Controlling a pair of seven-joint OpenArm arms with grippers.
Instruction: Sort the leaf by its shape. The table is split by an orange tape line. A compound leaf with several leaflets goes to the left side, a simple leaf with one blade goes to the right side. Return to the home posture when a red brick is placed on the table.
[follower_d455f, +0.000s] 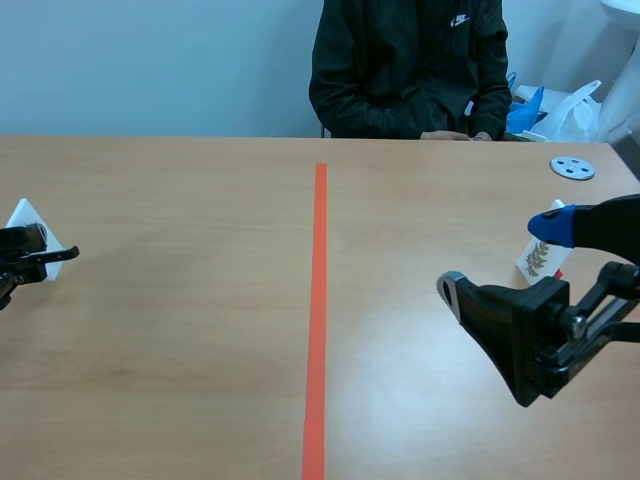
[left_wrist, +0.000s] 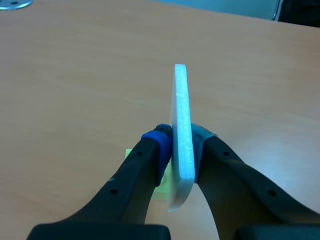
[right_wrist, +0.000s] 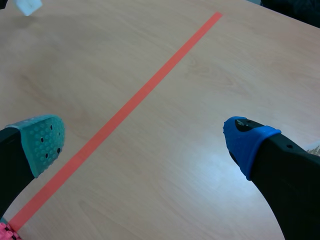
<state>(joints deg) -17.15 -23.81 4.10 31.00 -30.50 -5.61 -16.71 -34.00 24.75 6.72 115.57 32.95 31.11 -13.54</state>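
Far left of the scene view: left hand (follower_d455f: 50, 250) is clamped on a white card (follower_d455f: 26, 220), low over the bench (follower_d455f: 180, 340) and well left of the orange tape line (follower_d455f: 320, 300).

The left wrist view adds the card's pose. It's pinched edge-on between the pads and stands upright, with its long axis running straight ahead from the hand and its thin foam edge toward the camera. No view shows the printed face, so I can't tell the leaf type.

Right of the scene view: right hand (follower_d455f: 497, 258) has its fingers wide apart and nothing in them. Only this view shows a second leaf card (follower_d455f: 540, 258). It sits just behind the blue fingertip, right of the tape, and the printed sprig has several leaflets, with its axis running roughly up the card. Can't tell if it's flat or leaning.

The right wrist view shows only the teal pad (right_wrist: 42, 142), the blue pad (right_wrist: 247, 140) and the tape crossing diagonally between them.
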